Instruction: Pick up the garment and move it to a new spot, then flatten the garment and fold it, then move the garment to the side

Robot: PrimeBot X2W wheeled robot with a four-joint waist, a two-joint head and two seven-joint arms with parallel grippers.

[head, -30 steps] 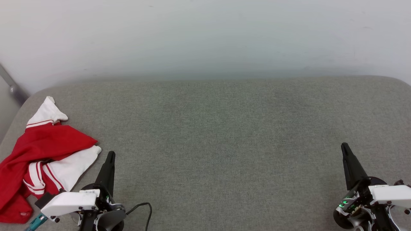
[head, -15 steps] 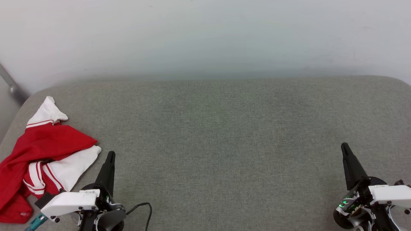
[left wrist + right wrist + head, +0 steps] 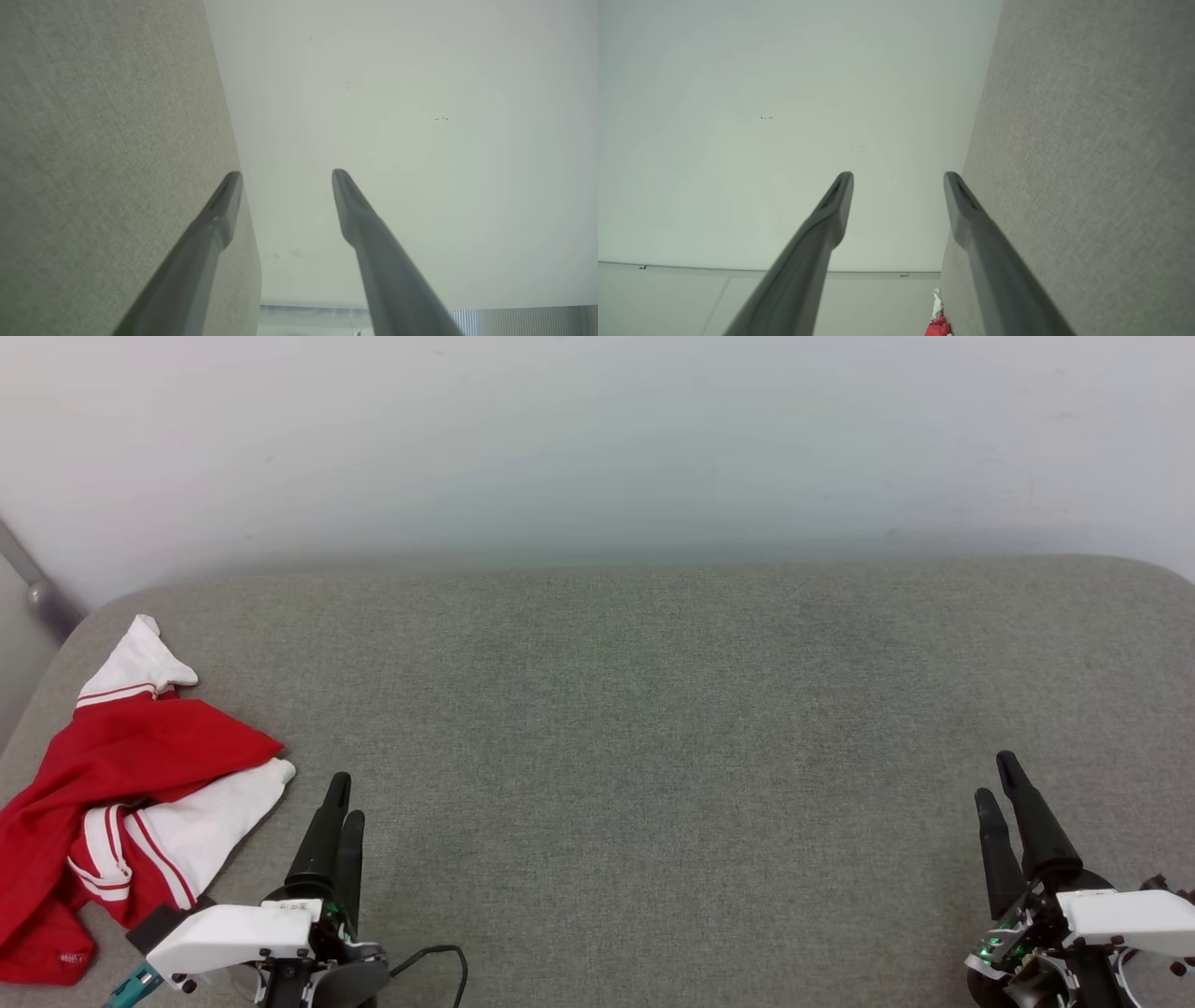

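Red crumpled T-shirt with white sleeves point(image 3: 131, 775) lies on the grey woven cushion point(image 3: 653, 709) (at its left end). The left gripper point(image 3: 346, 795) and the right gripper point(image 3: 993, 776) are spread wide and hold nothing.

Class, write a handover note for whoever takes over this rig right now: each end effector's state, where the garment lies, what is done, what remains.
Left end effector: open, empty, just right of the garment.
Right end effector: open, empty, at the near right of the grey surface.
Garment: crumpled in a heap at the surface's left edge.
Done: nothing yet; the garment is not picked up.
To do: pick up, move, flatten, fold, set aside.
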